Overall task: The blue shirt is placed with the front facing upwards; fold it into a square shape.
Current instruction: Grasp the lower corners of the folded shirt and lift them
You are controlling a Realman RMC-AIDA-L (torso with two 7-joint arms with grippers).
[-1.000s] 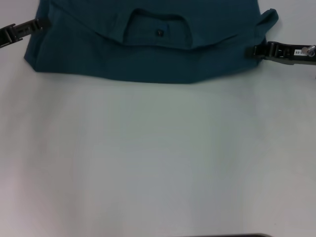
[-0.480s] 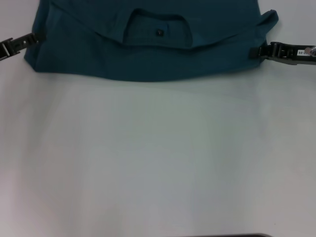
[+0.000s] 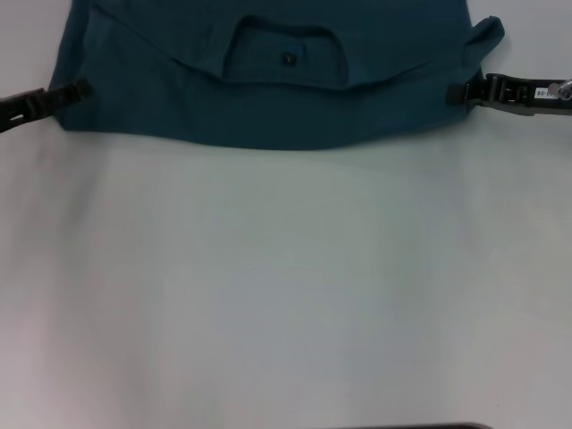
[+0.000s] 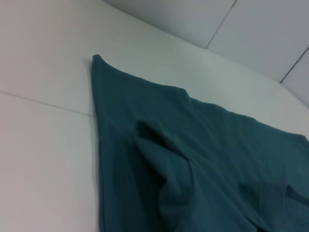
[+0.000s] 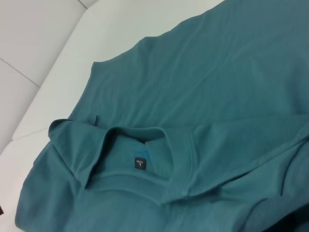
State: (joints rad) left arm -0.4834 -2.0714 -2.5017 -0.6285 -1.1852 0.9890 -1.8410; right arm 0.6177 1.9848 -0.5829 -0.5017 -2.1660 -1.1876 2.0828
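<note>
The left tool (image 3: pixel 79 88) sits at the blue shirt (image 3: pixel 268 98)'s left edge, touching the cloth; I cannot tell how its jaws stand. The shirt lies folded at the far side of the white table (image 3: pixel 286 286), soft cotton, rumpled. Only the right wrist view reads the collar label (image 5: pixel 139 163). The right tool (image 3: pixel 456 92) meets the right edge, jaws unclear too.
</note>
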